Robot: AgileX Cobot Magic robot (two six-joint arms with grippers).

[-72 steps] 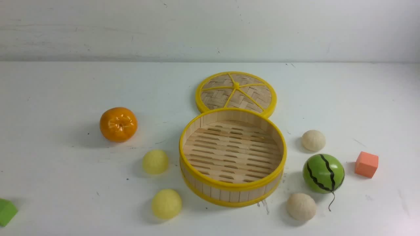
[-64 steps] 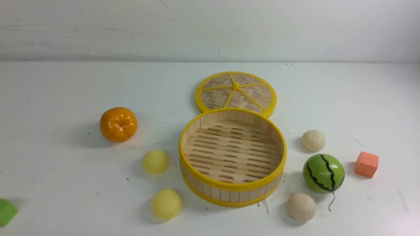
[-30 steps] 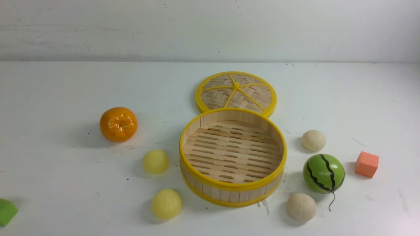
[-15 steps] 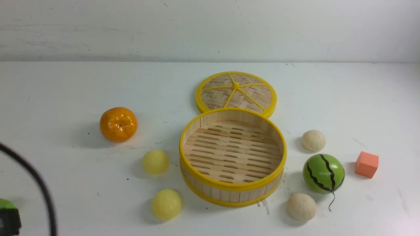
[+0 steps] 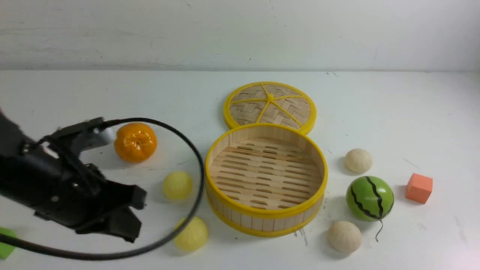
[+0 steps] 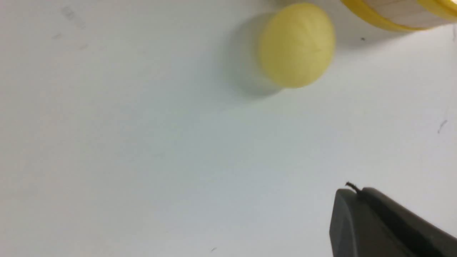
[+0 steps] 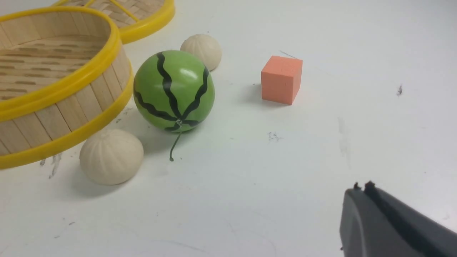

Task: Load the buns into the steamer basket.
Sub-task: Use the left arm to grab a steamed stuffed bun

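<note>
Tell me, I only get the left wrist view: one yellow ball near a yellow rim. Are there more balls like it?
Observer: Yes. The front view shows a second yellow bun, also left of the basket.
Operator: Any in other colours?
Observer: A far white bun and a near white bun lie right of the basket.
Operator: Is anything inside the basket yet?
Observer: No, its slatted floor is bare.
</note>
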